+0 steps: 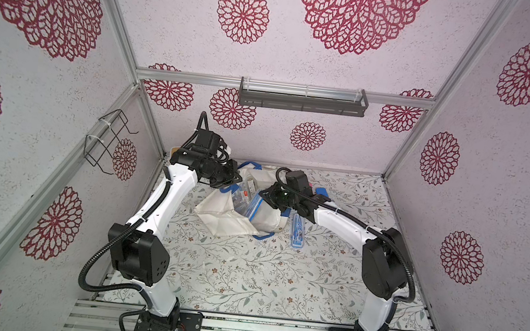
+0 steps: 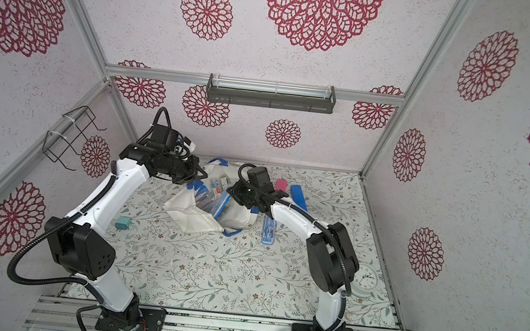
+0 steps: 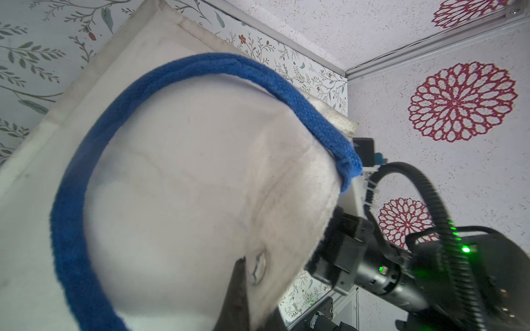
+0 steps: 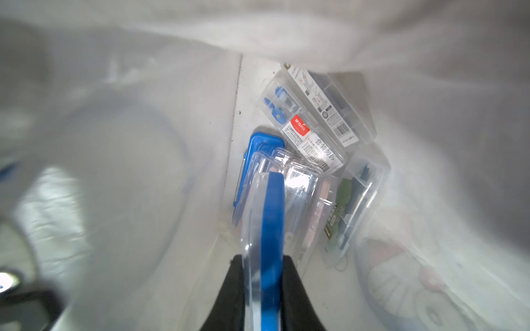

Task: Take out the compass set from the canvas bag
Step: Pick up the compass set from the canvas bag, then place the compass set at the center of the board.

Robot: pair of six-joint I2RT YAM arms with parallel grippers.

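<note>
R gripper [image 4: 262,266] is inside the canvas bag [image 1: 234,218], black fingers [image 4: 226,298] clamped on the near end of a compass set [image 4: 266,212]: clear case w/ blue half, standing on edge btw them. Key geometry: the case's long axis runs straight off the fingertips, deeper into the bag, in line w/ the wrist. My read: extraction = pull back along that same axis, out thru the mouth, no twist needed. Its far end sits among other cases on the bag floor: a blue case [image 4: 258,146] just beside it, a labelled clear case [image 4: 312,137] beyond. Can't tell if they'd drag along. In a top view what looks like the same case [image 1: 254,205] shows at the bag mouth, btw the two grippers. L gripper [image 1: 233,179] is clenched on the bag rim near the blue handle [image 3: 86,177], propping the mouth open; its wrist view shows canvas draped over one finger, other finger hidden. R arm is the nearer one, on the part; L is just the bag holder. A loose case [image 1: 299,228] lies on the table [image 1: 244,281] outside the bag, R-arm side, apart from both grippers. Risk imo: thin-edge pinch on slick plastic, could slip or pivot.
</note>
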